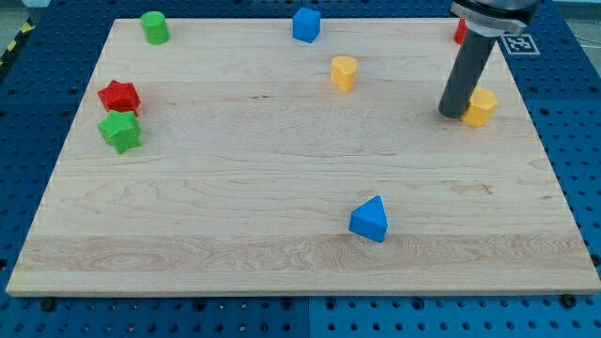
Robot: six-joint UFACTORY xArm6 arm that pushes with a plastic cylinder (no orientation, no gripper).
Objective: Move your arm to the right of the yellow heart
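Camera view: my tip (453, 114) stands upright, touching the yellow hexagon block's (481, 107) left; no claw shows.

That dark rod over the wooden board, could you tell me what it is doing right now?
No block is being held. My tip rests on the board near the view's upper right, just left of a yellow block and well right of the yellow heart. A red block peeks out behind the rod. The others sit apart, untouched.
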